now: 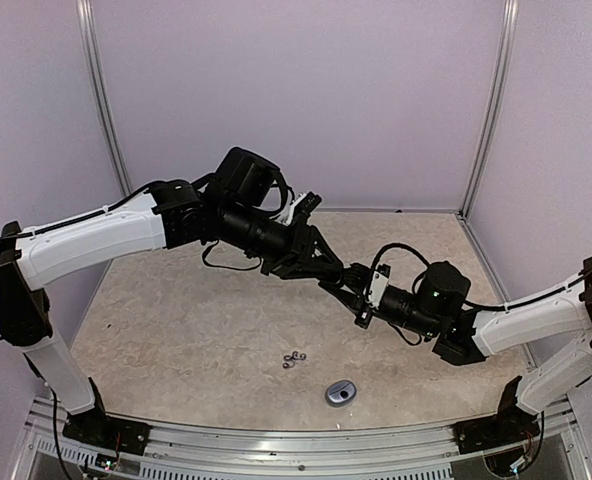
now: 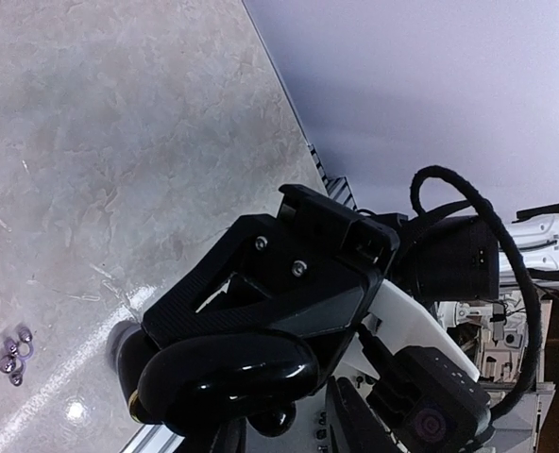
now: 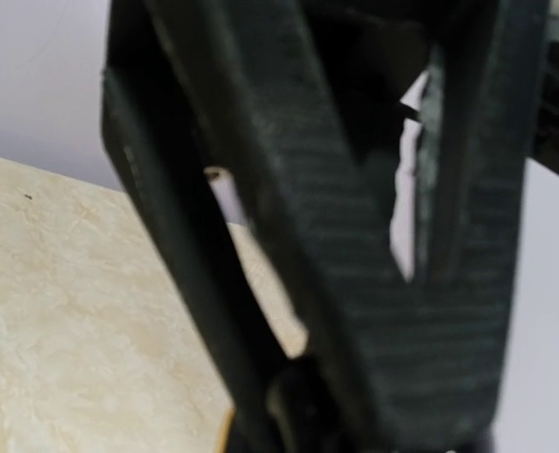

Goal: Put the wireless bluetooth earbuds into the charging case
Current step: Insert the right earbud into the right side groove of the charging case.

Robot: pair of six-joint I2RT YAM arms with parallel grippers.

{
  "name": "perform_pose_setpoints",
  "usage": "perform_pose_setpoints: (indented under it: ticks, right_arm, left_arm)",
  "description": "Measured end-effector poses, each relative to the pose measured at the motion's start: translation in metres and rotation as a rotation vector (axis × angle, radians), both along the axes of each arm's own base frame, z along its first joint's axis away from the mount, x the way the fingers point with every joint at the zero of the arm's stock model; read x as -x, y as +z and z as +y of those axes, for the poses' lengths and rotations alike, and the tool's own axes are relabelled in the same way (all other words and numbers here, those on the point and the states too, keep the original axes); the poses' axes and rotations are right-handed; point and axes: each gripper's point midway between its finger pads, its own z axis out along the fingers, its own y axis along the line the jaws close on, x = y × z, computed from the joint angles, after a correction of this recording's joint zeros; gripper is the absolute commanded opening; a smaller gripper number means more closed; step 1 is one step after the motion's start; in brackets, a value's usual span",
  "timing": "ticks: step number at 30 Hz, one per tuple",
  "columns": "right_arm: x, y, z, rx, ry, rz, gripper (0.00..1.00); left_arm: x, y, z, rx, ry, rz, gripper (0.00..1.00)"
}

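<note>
Several tiny silvery-grey earbuds [image 1: 294,358] lie in a cluster on the table, also in the left wrist view [image 2: 15,354]. I cannot make out any black buds. Both grippers meet in mid-air above the table's middle. My left gripper [image 1: 338,272] [image 2: 190,377] is partly open. My right gripper [image 1: 360,300] points at it tip to tip. The right wrist view is blurred and filled by a black ribbed finger [image 3: 393,283], so the right jaws' state is hidden.
A small grey oval object with a dark middle [image 1: 341,392] lies near the front edge, right of the buds. The beige marbled tabletop [image 1: 176,320] is walled by pale panels. The right arm's wrist camera [image 2: 431,423] sits close to the left gripper.
</note>
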Motion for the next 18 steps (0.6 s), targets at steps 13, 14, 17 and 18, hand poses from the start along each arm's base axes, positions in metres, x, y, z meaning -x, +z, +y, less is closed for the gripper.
perform_pose_setpoints:
  ticks: [13, 14, 17, 18]
  right_arm:
    - [0.0018, 0.0045, -0.0011, -0.034, 0.009, 0.014, 0.00]
    - [0.0020, 0.0049, -0.0010, -0.037, 0.010, 0.015, 0.00]
    - [0.0022, 0.0045, -0.0012, -0.038, 0.011, 0.019, 0.00]
    - [0.0023, 0.0046, -0.0013, -0.039, 0.011, 0.020, 0.00]
  left_arm:
    - [-0.0004, 0.0080, -0.0022, 0.003, 0.011, -0.029, 0.38]
    - [-0.0005, 0.0083, -0.0021, 0.004, 0.012, -0.031, 0.39]
    - [-0.0018, 0.0093, -0.0015, 0.003, 0.019, -0.037, 0.40]
    - [-0.0022, 0.0101, -0.0012, 0.004, 0.022, -0.040, 0.40]
